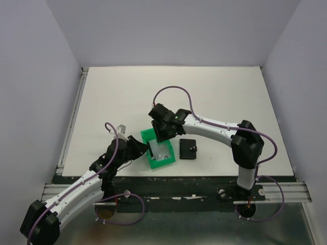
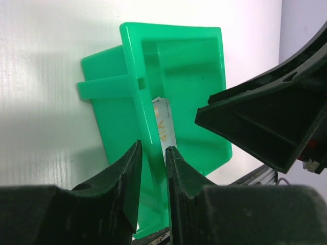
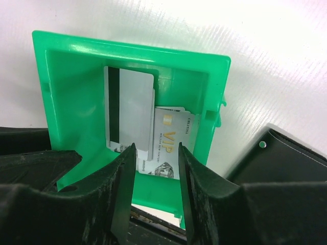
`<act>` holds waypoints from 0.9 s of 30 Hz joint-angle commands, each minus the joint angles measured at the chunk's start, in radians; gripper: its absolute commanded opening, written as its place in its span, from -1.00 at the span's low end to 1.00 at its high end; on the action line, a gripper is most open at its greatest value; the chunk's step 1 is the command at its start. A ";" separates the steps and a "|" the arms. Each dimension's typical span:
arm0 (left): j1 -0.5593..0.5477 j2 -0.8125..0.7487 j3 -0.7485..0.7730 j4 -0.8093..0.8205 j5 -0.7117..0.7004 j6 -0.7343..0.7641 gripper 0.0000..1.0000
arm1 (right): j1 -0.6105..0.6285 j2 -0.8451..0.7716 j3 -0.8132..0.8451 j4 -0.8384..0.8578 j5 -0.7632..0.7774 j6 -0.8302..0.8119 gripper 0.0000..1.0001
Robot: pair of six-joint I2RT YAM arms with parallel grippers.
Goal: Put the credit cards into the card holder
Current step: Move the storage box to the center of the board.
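- Two arms reach in, one from each side, white-shelled with black joints and looped purple cables.
- One left end effector (image 2: 153,149) is partly open around the left wall of the green bin (image 3: 127,52), with the plastic wall between its black fingers.
- The one green bin is a glossy moulded rectangular tub with a flat rim, standing on the desk (image 1: 204,97) between the two arms.
- The credit cards (image 3: 134,109) lie flat on the bin's floor. Two show plainly, and thin edges beneath suggest more, though I cannot tell how many.
- The silvery-grey card (image 3: 137,120) has a black stripe down its left side and overlaps the left edge of the white card (image 3: 171,135), which has gold "VIP" lettering.
- One right end effector (image 3: 156,148) is above the cards with its fingers spread and nothing gripped.
- One card holder (image 1: 188,148) lies closed on the desk just right of the bin. It is matte black and roughly square, with a small light stud (image 3: 262,144).
- The desk is matte white and flat, enclosed by pale lavender-grey walls (image 1: 168,30).
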 commanded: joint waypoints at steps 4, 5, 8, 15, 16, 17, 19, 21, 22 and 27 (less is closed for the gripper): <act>-0.002 -0.009 -0.024 0.038 0.066 0.008 -0.53 | -0.013 0.000 -0.032 0.071 -0.098 -0.070 -0.06; -0.002 -0.008 -0.027 0.040 0.066 0.006 -0.61 | -0.013 0.001 -0.036 0.086 -0.103 -0.070 -0.06; -0.002 -0.003 -0.032 0.047 0.071 0.005 -0.81 | -0.015 0.032 -0.026 0.091 -0.173 -0.068 -0.06; -0.002 0.002 -0.028 0.049 0.069 -0.001 -1.00 | -0.013 0.080 -0.013 0.065 -0.135 -0.021 -0.07; -0.002 0.002 -0.027 0.044 0.065 -0.004 -1.00 | -0.013 0.080 -0.012 0.056 -0.123 -0.018 -0.06; -0.002 0.000 -0.024 0.040 0.060 -0.007 -1.00 | -0.012 0.081 -0.007 0.047 -0.117 -0.018 -0.06; -0.002 -0.003 -0.018 0.024 0.046 -0.017 -1.00 | -0.012 0.083 0.005 0.015 -0.036 -0.008 -0.06; -0.002 -0.003 -0.013 0.011 0.025 -0.030 -1.00 | -0.013 0.078 0.023 -0.016 0.004 0.001 -0.06; -0.001 -0.005 -0.012 -0.002 0.019 -0.040 -1.00 | -0.012 0.075 0.028 -0.022 0.011 0.007 -0.05; -0.002 -0.029 -0.024 -0.011 -0.079 -0.131 -1.00 | -0.013 0.047 0.020 -0.013 -0.006 0.111 0.00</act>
